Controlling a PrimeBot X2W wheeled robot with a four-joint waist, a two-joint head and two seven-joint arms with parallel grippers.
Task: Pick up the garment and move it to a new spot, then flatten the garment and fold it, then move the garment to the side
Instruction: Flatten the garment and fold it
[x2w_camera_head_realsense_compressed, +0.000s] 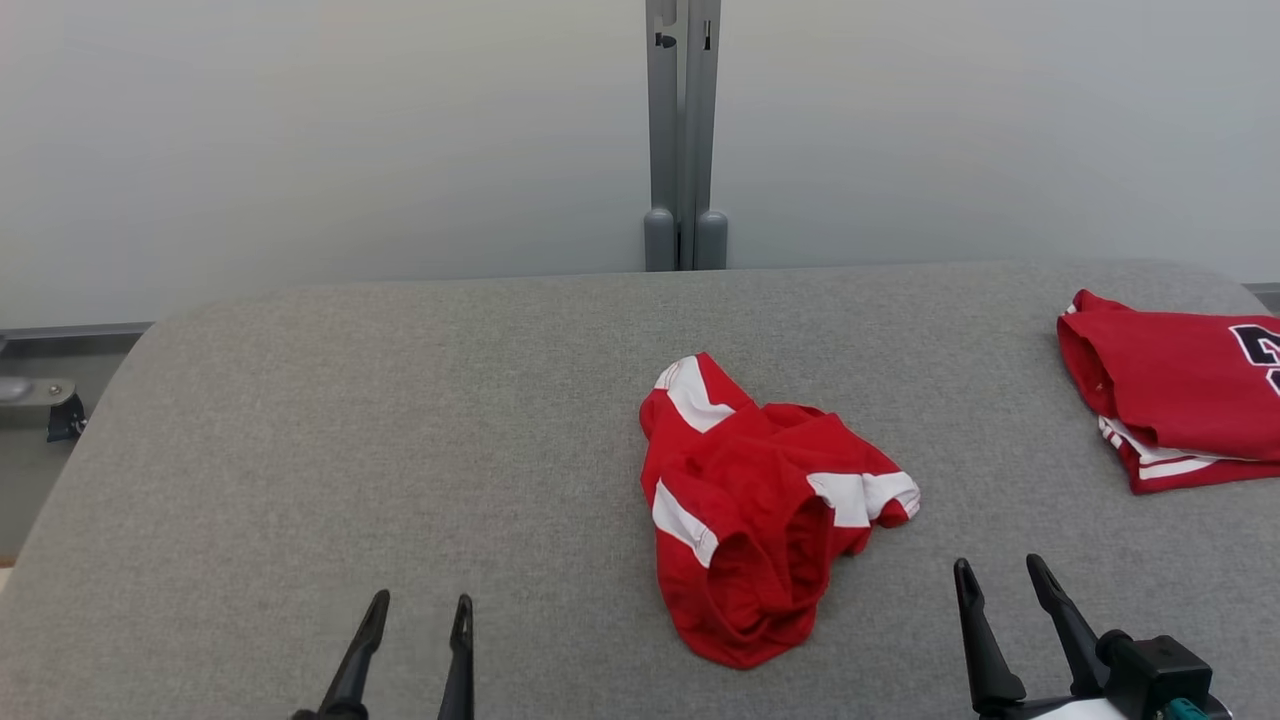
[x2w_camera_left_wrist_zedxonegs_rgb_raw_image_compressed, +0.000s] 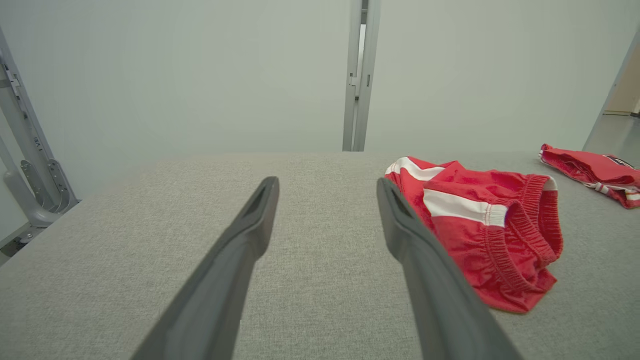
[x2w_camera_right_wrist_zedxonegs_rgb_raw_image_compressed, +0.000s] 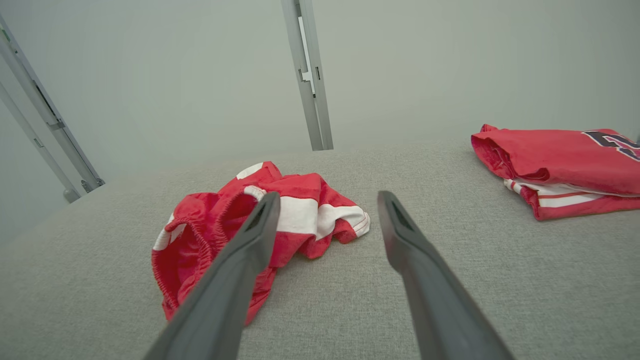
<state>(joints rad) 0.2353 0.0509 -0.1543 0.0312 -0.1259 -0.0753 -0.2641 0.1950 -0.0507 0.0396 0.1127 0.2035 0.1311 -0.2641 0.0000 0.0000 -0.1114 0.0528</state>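
The garment (x2w_camera_head_realsense_compressed: 757, 505) is a pair of red shorts with white stripes, lying crumpled in the middle of the grey table (x2w_camera_head_realsense_compressed: 400, 440), its elastic waistband facing the near edge. It also shows in the left wrist view as the garment (x2w_camera_left_wrist_zedxonegs_rgb_raw_image_compressed: 480, 225) and in the right wrist view as the garment (x2w_camera_right_wrist_zedxonegs_rgb_raw_image_compressed: 240, 225). My left gripper (x2w_camera_head_realsense_compressed: 420, 603) hovers open at the near edge, left of the shorts, with bare cloth between its fingers (x2w_camera_left_wrist_zedxonegs_rgb_raw_image_compressed: 260, 210). My right gripper (x2w_camera_head_realsense_compressed: 1000, 568) is open at the near right, just beyond the shorts' right side, fingers (x2w_camera_right_wrist_zedxonegs_rgb_raw_image_compressed: 395, 220) holding nothing.
A folded red jersey (x2w_camera_head_realsense_compressed: 1180, 400) with white trim and dark lettering lies at the table's far right edge; it appears too as the jersey (x2w_camera_right_wrist_zedxonegs_rgb_raw_image_compressed: 560, 165). A grey metal post (x2w_camera_head_realsense_compressed: 685, 140) stands behind the table against a pale wall. The table's left half is bare cloth.
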